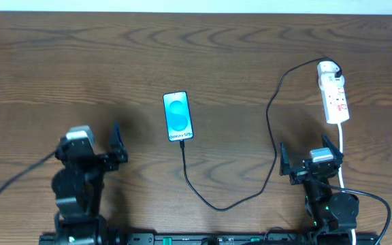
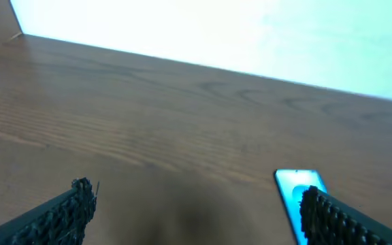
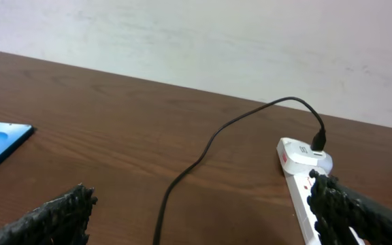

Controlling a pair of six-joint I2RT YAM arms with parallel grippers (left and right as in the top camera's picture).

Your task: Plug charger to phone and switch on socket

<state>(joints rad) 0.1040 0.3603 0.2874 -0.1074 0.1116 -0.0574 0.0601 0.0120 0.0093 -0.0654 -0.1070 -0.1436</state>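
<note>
Mid-tabletop, the phone (image 1: 176, 116) lies flat, its long axis running away from the arms and its port end toward them. The charger (image 1: 184, 162) tip meets it there, though I can't tell if it's seated. Line the plug up straight and press gently. The left tool (image 2: 196, 194) and right tool (image 3: 199, 190) gape wide, empty. The socket (image 1: 335, 95) sits far right.

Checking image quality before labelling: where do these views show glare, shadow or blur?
Overhead: even light, sharp, though the phone screen glows bright. Left wrist: wall washed out to white, whole frame soft, a dark shadow on the table. Right wrist: crisper, but the white socket looks slightly overexposed.
</note>
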